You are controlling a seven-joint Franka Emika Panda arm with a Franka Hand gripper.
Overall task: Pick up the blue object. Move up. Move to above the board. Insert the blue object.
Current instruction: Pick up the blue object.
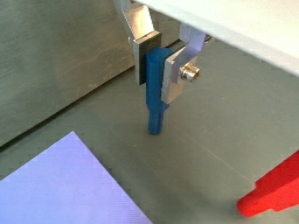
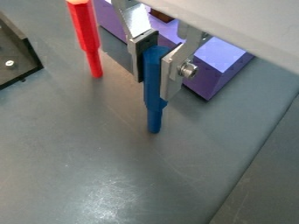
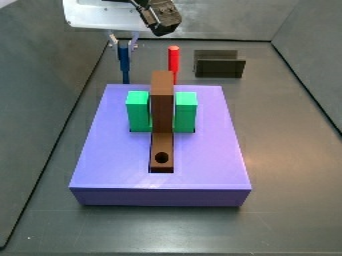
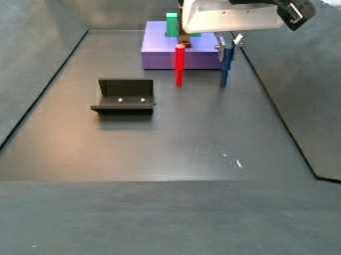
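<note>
My gripper (image 1: pixel 162 72) is shut on the upper part of the blue object (image 1: pixel 155 96), a slim upright blue peg; it shows the same way in a wrist view (image 2: pixel 153 92). The peg's lower end is at or just above the grey floor; I cannot tell which. In a side view the gripper (image 3: pixel 126 42) holds the peg (image 3: pixel 126 62) just behind the board's far left corner. The board (image 3: pixel 201 150) is a lavender slab with a brown strip (image 3: pixel 163 115), a round hole (image 3: pixel 163 158) and two green blocks (image 3: pixel 138 110). In a side view the peg (image 4: pixel 225 65) stands right of the board (image 4: pixel 160 42).
A red peg (image 3: pixel 174 58) stands upright on the floor beside the blue one, also seen in a wrist view (image 2: pixel 84 39) and a side view (image 4: pixel 180 65). The dark fixture (image 4: pixel 123 96) stands on the floor away from the board. Grey walls enclose the floor.
</note>
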